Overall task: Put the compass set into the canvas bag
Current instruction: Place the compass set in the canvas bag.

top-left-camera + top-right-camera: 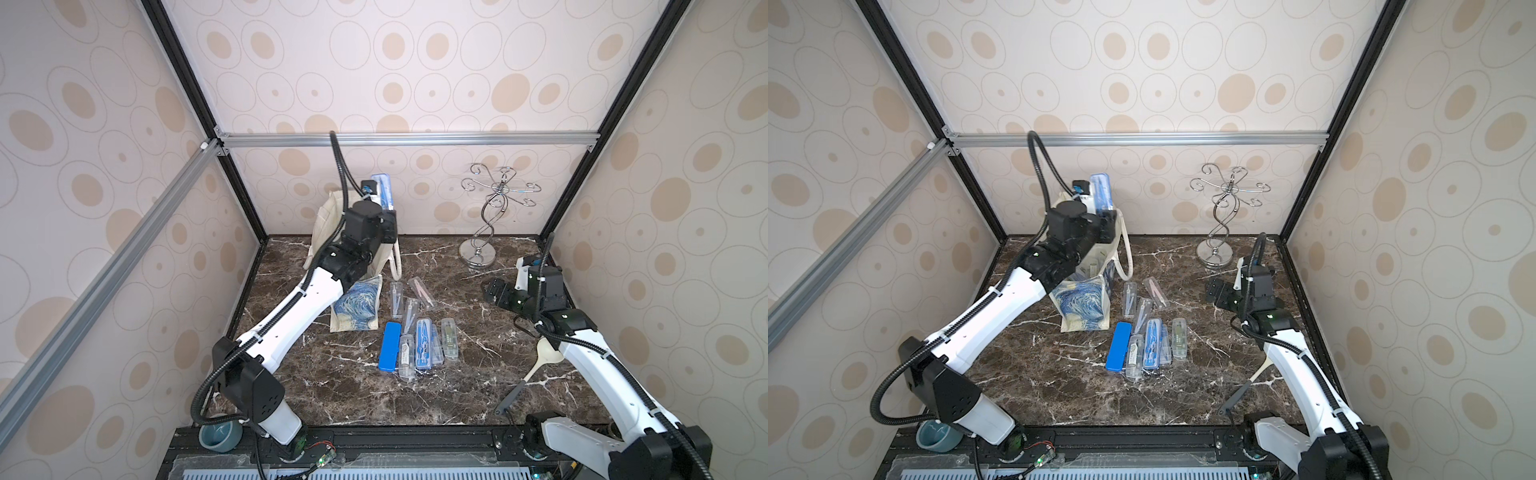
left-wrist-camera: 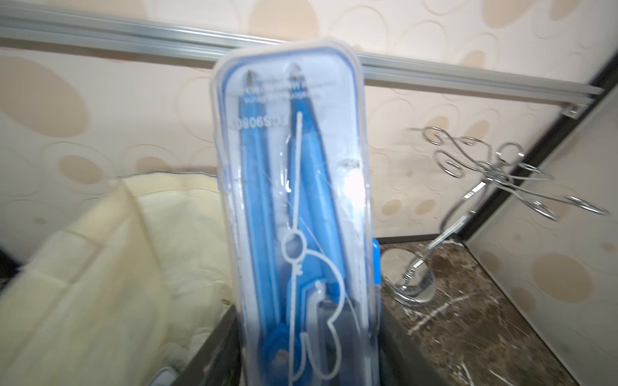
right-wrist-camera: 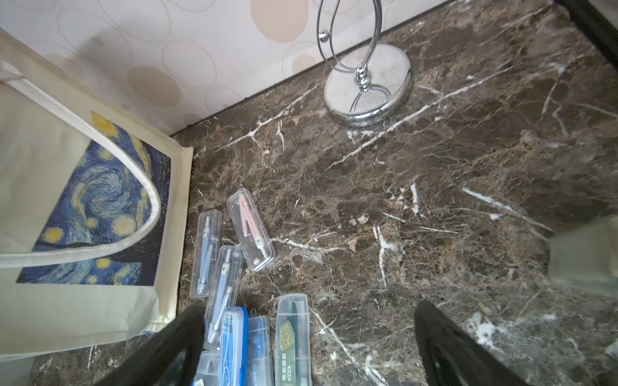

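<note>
My left claw (image 1: 387,210) is clamped on the lower end of a compass set (image 1: 381,189) in a clear blue case, holding it upright. In the left wrist view the case fills the middle, with the cream rim of the canvas bag (image 2: 100,234) below and beside it. In both top views the set hangs over the bag's open mouth, not yet inside. I judge this set as lifted and carried across, with the lowering and release left to do. My right claw (image 1: 492,291) stands wide and empty, well above the table (image 1: 457,395), apart from the pile. Several loose sets (image 1: 411,336) lie on the table just beside the bag's painted face, so plenty remains. Whether any set already sits inside the bag I cannot tell.
</note>
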`<state>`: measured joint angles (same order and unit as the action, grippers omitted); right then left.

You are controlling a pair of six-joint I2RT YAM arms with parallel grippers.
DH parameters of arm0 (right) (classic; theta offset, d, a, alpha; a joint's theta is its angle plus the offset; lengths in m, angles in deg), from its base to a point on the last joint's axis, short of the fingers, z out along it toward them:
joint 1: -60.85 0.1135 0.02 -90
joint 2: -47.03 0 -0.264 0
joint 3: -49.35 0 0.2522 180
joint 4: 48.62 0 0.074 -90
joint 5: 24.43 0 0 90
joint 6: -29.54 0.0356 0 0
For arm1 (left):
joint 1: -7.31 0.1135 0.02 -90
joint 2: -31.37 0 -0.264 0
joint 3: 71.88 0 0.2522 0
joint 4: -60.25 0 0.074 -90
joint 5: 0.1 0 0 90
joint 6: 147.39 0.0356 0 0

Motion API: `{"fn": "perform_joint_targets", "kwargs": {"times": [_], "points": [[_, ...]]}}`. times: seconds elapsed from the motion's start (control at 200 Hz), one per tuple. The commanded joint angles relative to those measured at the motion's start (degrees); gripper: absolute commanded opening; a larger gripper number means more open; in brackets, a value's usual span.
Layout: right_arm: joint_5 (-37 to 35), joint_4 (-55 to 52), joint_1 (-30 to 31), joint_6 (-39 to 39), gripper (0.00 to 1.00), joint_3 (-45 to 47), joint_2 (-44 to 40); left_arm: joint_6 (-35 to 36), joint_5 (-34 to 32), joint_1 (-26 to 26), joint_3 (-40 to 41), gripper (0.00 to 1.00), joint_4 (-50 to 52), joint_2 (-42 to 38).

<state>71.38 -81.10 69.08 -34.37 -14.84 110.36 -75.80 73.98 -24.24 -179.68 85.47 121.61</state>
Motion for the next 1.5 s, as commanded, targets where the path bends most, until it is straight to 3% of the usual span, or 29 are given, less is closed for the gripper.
{"fn": "perform_joint_targets", "kwargs": {"times": [0.0,0.315,0.8,1.135,1.496], "points": [[2.45,0.7,-0.14,-0.23,1.0,0.7,1.68,2.08,-2.4,2.3,1.67,0.56,3.72,-1.2],[7.35,-3.49,-0.05,-2.61,1.0,-0.89,8.18,-0.63,0.25,8.03,9.8,0.56,5.53,3.75],[6.94,-6.22,2.2,-3.87,1.0,1.78,12.51,-2.26,5.22,8.98,14.28,0.59,5.7,8.9],[4.92,-6.61,4.29,-4.03,1.0,2.02,14.25,-2.77,5.49,8.96,18.98,0.76,2.51,5.41],[4.09,-7.4,5.78,-4.52,1.0,2.51,15.67,-1.16,9.02,8.93,19.13,0.84,-1.39,-1.01]]}}
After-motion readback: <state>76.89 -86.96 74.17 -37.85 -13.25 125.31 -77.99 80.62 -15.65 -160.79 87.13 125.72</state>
